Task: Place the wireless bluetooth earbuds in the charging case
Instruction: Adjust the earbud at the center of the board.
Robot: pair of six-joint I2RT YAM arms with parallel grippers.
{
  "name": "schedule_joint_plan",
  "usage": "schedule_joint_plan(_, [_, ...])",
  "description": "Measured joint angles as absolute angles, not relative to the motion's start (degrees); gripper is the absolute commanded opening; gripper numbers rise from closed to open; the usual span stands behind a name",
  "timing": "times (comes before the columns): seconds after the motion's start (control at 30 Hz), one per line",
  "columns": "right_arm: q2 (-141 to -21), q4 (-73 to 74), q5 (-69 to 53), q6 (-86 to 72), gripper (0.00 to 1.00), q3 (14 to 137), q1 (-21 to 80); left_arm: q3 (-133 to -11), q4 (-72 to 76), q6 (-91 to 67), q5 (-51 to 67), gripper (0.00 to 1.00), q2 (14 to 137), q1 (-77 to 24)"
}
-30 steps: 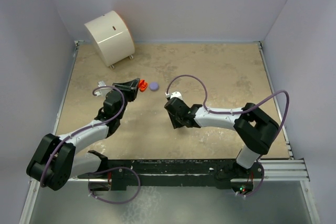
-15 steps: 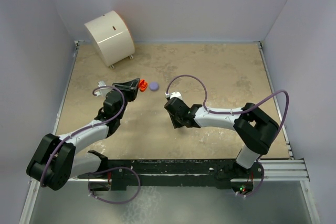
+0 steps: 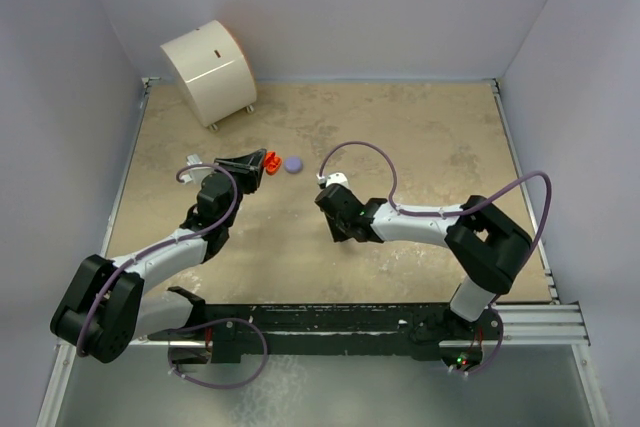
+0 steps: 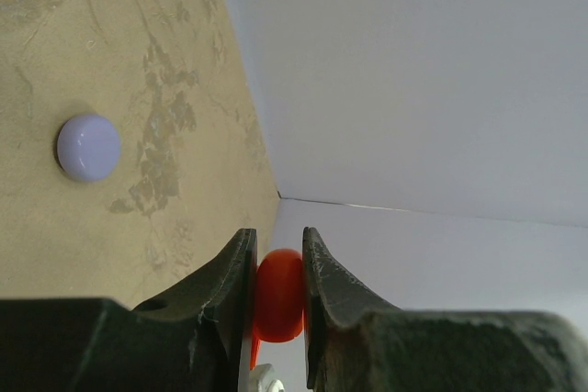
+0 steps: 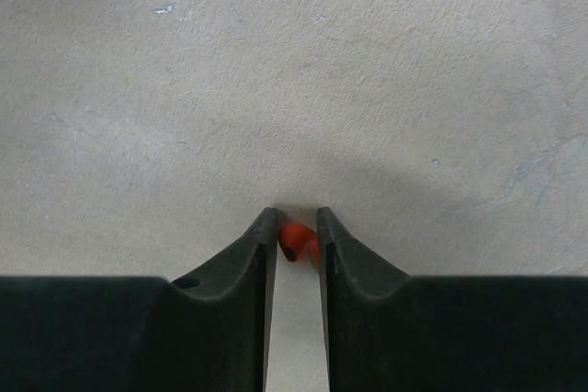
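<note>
My left gripper (image 3: 262,163) (image 4: 277,240) is shut on a red-orange round charging case (image 3: 269,161) (image 4: 278,293), held edge-on above the table at the back left. A lilac round case (image 3: 293,163) (image 4: 88,147) lies flat on the table just right of it. My right gripper (image 3: 337,231) (image 5: 298,223) points down at mid-table. Its fingertips press both sides of a tiny red-orange earbud (image 5: 298,244) that rests on the table. From above, the wrist hides that earbud. No other earbuds show.
A white drum-shaped object with an orange rim (image 3: 208,71) stands at the back left corner. Pale walls close the table (image 3: 420,137) on three sides, and a metal rail (image 3: 520,322) runs along the near edge.
The right gripper's jaws have narrowed onto the red-orange earbud, and its wrist has shifted slightly to the right. The left arm and its case have not moved.
</note>
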State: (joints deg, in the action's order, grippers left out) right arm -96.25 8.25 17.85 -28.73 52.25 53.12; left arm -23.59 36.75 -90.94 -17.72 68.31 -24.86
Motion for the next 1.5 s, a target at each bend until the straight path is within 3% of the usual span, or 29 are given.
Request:
schedule_joint_plan(0.23, [-96.25,7.79,17.34,-28.73,0.22,52.14,52.86,-23.59,36.8,-90.94,-17.72,0.0,68.47,-24.86])
schedule_joint_plan(0.43, [-96.25,7.57,17.23,-28.88,0.36,52.1,52.12,-23.55,36.95,-90.96,-17.65,0.0,68.69,-24.86])
schedule_joint_plan(0.57, [-96.25,7.57,17.32,-28.88,0.37,52.07,51.83,-23.55,37.17,-90.96,-17.58,0.0,68.69,-24.86])
schedule_joint_plan(1.3, [-95.55,7.07,17.34,-29.21,0.13,51.07,51.72,-23.55,37.23,-91.11,-17.3,0.0,69.43,-24.86])
schedule_joint_plan(1.43, [-95.55,7.07,17.3,-29.3,0.34,51.07,51.72,-23.55,37.23,-91.11,-17.26,0.0,69.43,-24.86])
schedule_joint_plan(1.5, [-95.55,7.07,17.3,-29.41,0.37,51.07,51.72,-23.55,37.23,-91.11,-17.26,0.0,69.43,-24.86])
